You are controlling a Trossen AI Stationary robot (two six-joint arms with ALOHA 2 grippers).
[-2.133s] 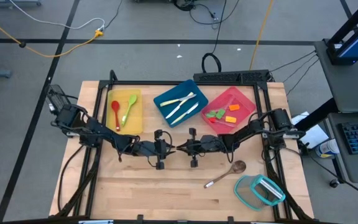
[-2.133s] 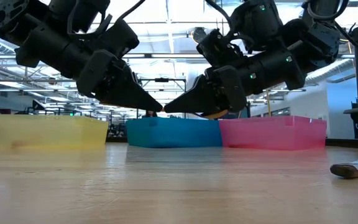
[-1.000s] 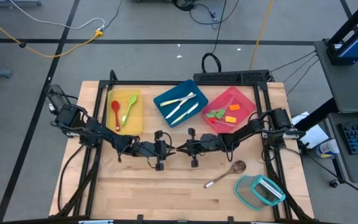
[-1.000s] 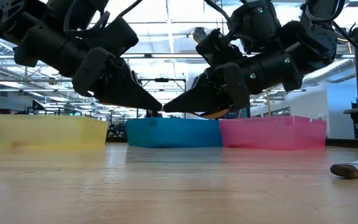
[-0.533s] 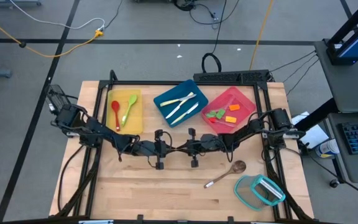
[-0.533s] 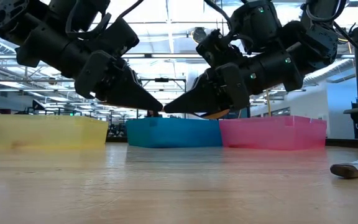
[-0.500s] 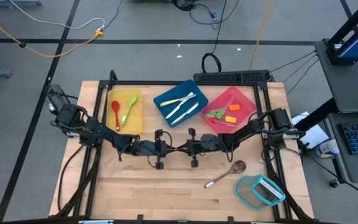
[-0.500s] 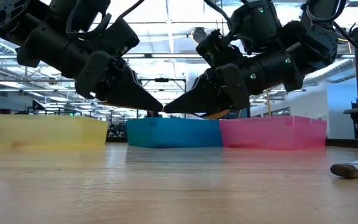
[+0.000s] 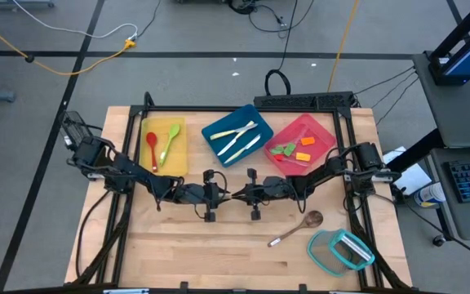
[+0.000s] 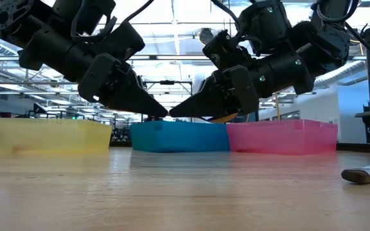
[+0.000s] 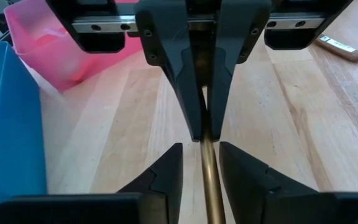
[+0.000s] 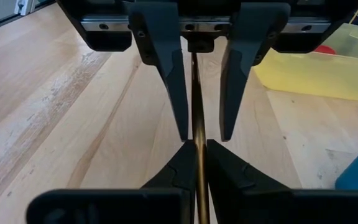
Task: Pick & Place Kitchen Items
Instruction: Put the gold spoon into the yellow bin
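Note:
A thin brown wooden spoon (image 12: pixel 194 93) hangs over the table's middle between my two grippers, which meet tip to tip. My right gripper (image 12: pixel 196 144) is shut on its handle. My left gripper (image 11: pixel 201 149) is open, one finger on either side of the handle (image 11: pixel 207 180), apart from it as far as shows. A brown end (image 10: pixel 220 118) shows under my right gripper (image 10: pixel 173 114). In the high view the left gripper (image 9: pixel 222 194) and right gripper (image 9: pixel 237 194) face each other. My right gripper pinches the spoon's thin handle (image 12: pixel 195 134) between its two fingers. It comes from the table's right, nearly level, slanting a little down. The fingers lie along the handle, which runs straight on past their tips. The spoon is lifted clear of the table.
At the back stand a yellow tray (image 9: pixel 175 159) with a red and a green spoon, a blue tray (image 9: pixel 215 131) with cream knives, and a pink tray (image 9: pixel 321 135) with small pieces. Another wooden spoon (image 9: pixel 296 229) and a teal-rimmed container (image 9: pixel 341 249) lie at the near right.

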